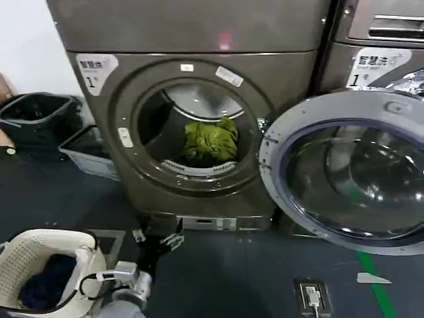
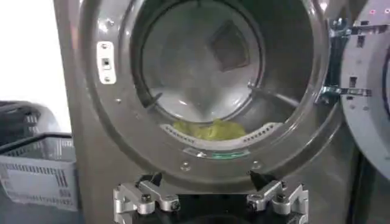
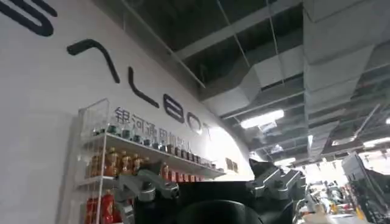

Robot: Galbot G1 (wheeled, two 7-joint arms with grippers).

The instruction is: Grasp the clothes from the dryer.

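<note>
The left gripper (image 2: 210, 182) hangs low in front of the dryer (image 1: 199, 119), below and a little left of the porthole, its jaws spread wide with nothing between them; in the left wrist view the two dark fingertips (image 2: 259, 179) point up at the lower rim of the opening. The right gripper (image 3: 213, 182) is away from the work, turned toward a wall and ceiling, its jaws also apart and empty.

The clothes (image 1: 211, 140) lie inside the drum, heaped on its floor just behind the front lip, slightly right of centre. From the left wrist view just a strip of the olive-green fabric (image 2: 210, 129) peeps over the perforated lip.

I judge the bundle soft, light and limp: it will sag and trail when lifted, and a fold may drag on the lip. The best hold looks like the raised, crumpled crest at the top of the heap, where folds stack thick enough for the jaws to pinch, not a thin edge that could slip free.

The round door (image 1: 351, 169) stands swung open to the right. A white sticker (image 1: 96, 69) at the dryer's upper left bears Chinese characters and a "1"; the neighbouring machine (image 1: 381, 46) on the right carries a similar one. A small red light (image 1: 225, 41) glows above the porthole. At near left a white basket (image 1: 33, 248) holds dark blue cloth (image 1: 46, 281); a grey crate (image 1: 89, 156) sits on the floor farther back. The right wrist view shows large letters reading "ALBOT" on the wall (image 3: 49, 122), with Chinese characters beneath them that I cannot make out, above a shelf of bottles (image 3: 116, 164)
</note>
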